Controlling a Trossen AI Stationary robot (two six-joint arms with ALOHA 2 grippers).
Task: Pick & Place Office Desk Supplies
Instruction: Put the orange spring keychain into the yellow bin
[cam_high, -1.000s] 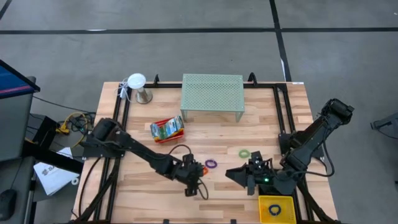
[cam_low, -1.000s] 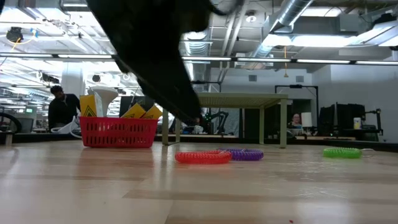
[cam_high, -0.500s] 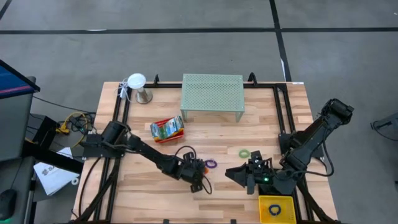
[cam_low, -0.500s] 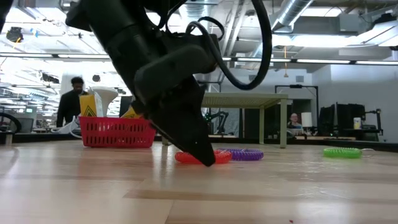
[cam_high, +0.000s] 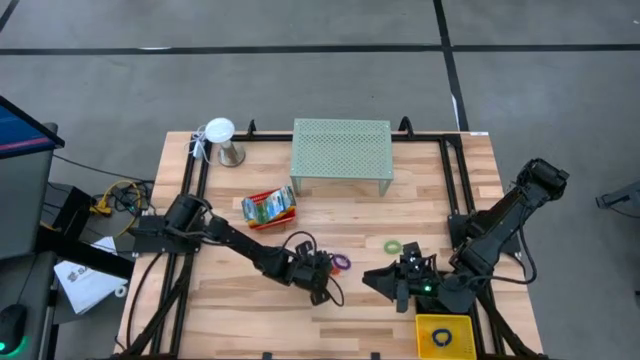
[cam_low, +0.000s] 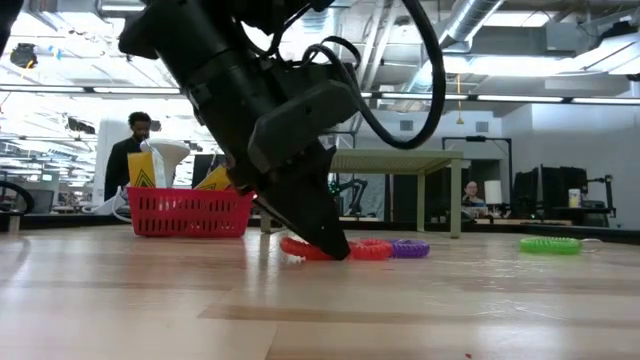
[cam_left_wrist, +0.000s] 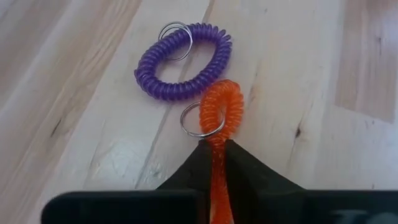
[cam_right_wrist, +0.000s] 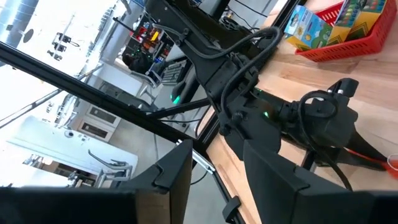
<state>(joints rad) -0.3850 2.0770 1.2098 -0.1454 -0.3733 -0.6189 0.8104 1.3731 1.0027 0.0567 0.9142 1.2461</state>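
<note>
My left gripper is low at the table's middle and shut on an orange coiled loop, which also shows in the low view. A purple coiled loop lies flat on the table right beside it. A green loop lies farther right. Crayon boxes stand in the red tray. My right gripper hovers open and empty near the front right, pointing left. My left gripper pinches the orange loop's near end between its two fingers, and both sides of the coil are squeezed together there. The fingers slant down from the table's left. The loop's far end, with its metal ring, lies on the table.
A mint-green mesh shelf stands at the back. A yellow tray at the front right corner holds a dark loop. A white object on a stand is at the back left. A person stands beyond the table.
My left gripper has come down and gone a little toward the far right, onto the orange loop. The loop has slid toward the purple loop and now lies against it.
</note>
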